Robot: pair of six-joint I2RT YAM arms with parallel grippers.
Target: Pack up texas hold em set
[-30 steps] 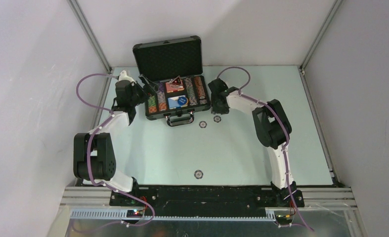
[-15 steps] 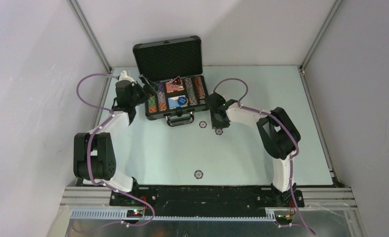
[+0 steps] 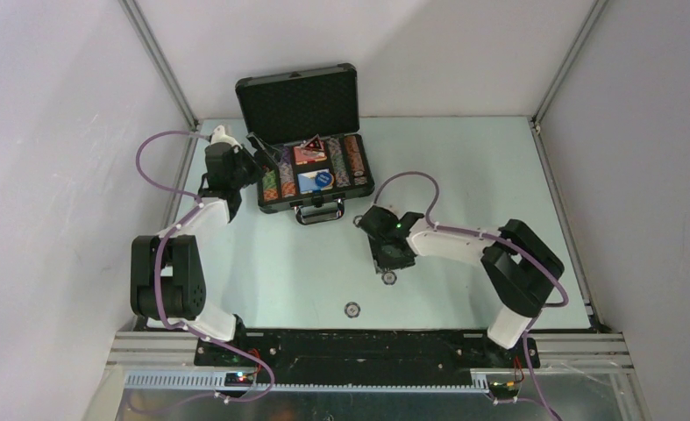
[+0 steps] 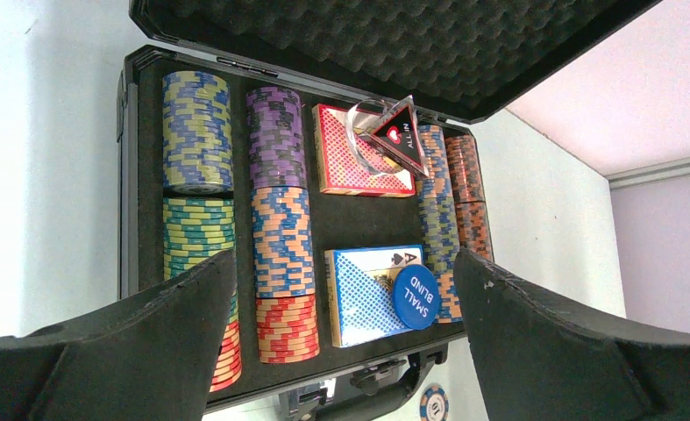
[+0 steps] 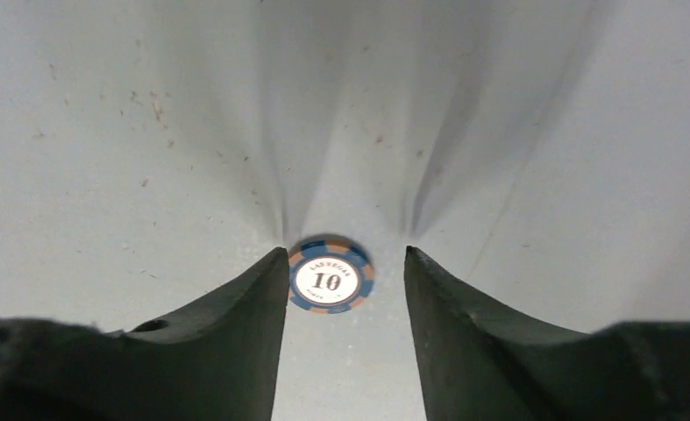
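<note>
Blue-and-orange round poker chip (image 5: 330, 281) straddled by the right gripper (image 5: 345, 254), unclamped.
It is laid flat on the pale table (image 3: 262, 263), nearer than the open black foam-lined briefcase (image 3: 299, 105); the left gripper (image 4: 343, 259) is spread wide.

Left gripper (image 4: 343, 263) spread wide over open briefcase (image 4: 131, 175).
Between the fingers (image 4: 174, 324): blue-backed deck (image 4: 359, 294) with blue button (image 4: 415, 296) on it; beyond the tips, red deck (image 4: 350, 162) under a triangular marker (image 4: 400, 132); chip rows (image 4: 280, 210) either side.

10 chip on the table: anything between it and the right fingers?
Nothing visible. The 10 chip lies flat on the table, directly between the open fingers of the right gripper.
</note>
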